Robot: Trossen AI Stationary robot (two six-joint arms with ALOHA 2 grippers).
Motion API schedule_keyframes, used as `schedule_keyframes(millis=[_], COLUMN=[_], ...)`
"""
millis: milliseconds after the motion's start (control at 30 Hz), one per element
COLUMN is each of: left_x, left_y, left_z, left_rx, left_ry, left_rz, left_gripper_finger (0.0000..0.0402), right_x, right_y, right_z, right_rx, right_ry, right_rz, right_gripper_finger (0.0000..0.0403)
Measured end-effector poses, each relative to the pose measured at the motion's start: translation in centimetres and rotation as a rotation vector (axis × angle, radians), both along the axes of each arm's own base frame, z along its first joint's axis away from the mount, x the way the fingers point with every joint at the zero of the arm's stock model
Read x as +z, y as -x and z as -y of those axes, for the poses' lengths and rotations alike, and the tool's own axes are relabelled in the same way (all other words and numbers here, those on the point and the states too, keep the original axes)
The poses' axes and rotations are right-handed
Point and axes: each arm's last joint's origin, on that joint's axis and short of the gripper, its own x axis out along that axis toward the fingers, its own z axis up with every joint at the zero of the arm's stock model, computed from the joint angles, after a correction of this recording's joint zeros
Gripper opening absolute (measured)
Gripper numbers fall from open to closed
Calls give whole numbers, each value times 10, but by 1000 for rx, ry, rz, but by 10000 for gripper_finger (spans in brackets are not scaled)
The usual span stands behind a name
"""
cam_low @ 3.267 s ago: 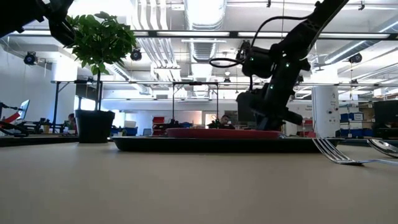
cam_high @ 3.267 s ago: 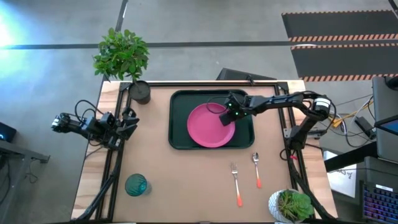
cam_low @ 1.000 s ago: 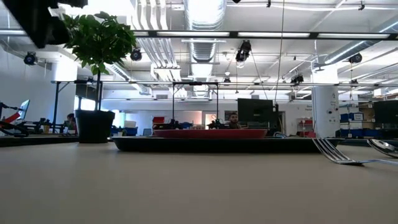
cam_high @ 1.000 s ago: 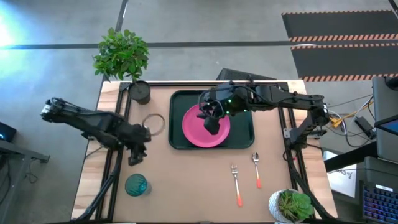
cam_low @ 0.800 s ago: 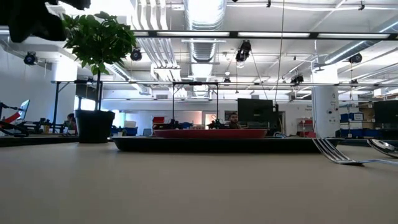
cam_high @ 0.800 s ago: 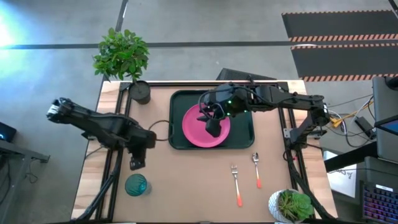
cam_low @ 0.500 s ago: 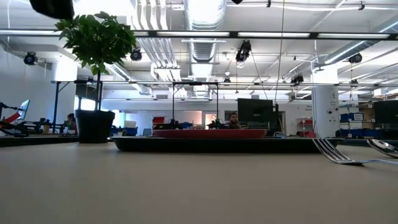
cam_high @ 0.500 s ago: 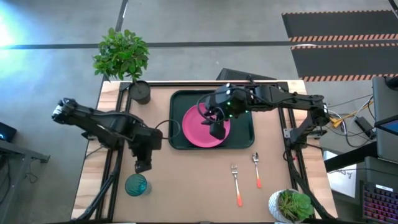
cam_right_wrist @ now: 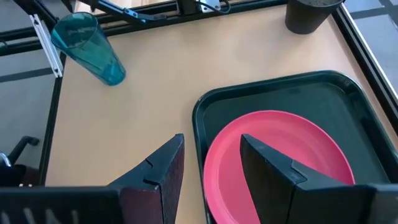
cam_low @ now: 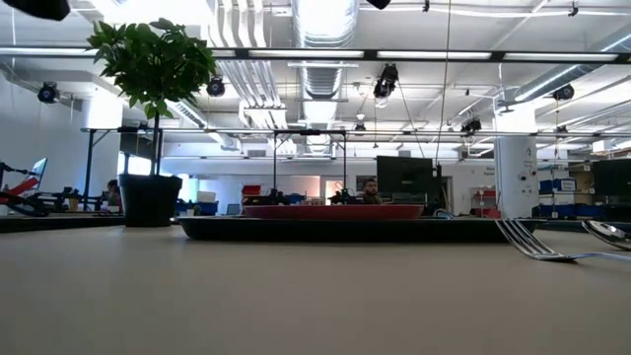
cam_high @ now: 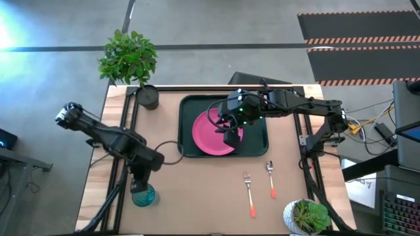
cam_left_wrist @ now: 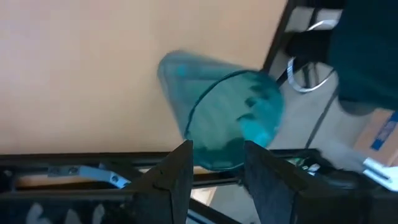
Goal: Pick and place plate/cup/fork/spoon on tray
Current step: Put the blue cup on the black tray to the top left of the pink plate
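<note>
The pink plate (cam_high: 209,133) lies flat in the dark green tray (cam_high: 257,106) at the table's far middle. My right gripper (cam_high: 230,139) hovers open over the plate's right half, and its wrist view shows plate (cam_right_wrist: 286,149) and tray (cam_right_wrist: 273,93) below the open fingers. The teal cup (cam_high: 147,197) stands upright at the near left. My left gripper (cam_high: 139,185) is open just above its far side, and the cup's mouth (cam_left_wrist: 231,118) shows ahead of the fingers. The fork (cam_high: 249,193) and the spoon (cam_high: 270,178) lie side by side at the near right.
A dark pot with a leafy plant (cam_high: 147,97) stands at the far left corner. A white pot with a plant (cam_high: 307,216) stands at the near right corner, close to the fork and spoon. Bare tabletop lies between the cup and the fork.
My left gripper has swung toward the table's near edge, from beside the tray's left rim to just over the cup, staying open. My right gripper has risen and drifted a little to the left above the plate. The plate has shifted a little left in the tray; cup, fork and spoon have stayed in place.
</note>
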Motion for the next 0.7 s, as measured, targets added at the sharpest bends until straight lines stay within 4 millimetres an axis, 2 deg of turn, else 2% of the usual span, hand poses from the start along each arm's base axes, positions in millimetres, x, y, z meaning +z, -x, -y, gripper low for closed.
schedule_keyframes(millis=[300,500,700], left_x=[-43,-56,-67], left_y=[4,2,-6], left_z=[12,12,16], left_rx=[-65,-60,-41], left_ry=[-87,-136,-104], left_rz=[-132,-87,-25], left_gripper_finger=[123,123,123], right_x=[0,1,1], right_y=[0,0,0], right_z=[0,0,-1], right_rx=[-28,-34,-40], right_ry=[-30,-42,-49], right_rz=[1,4,3], right_gripper_finger=[146,146,146])
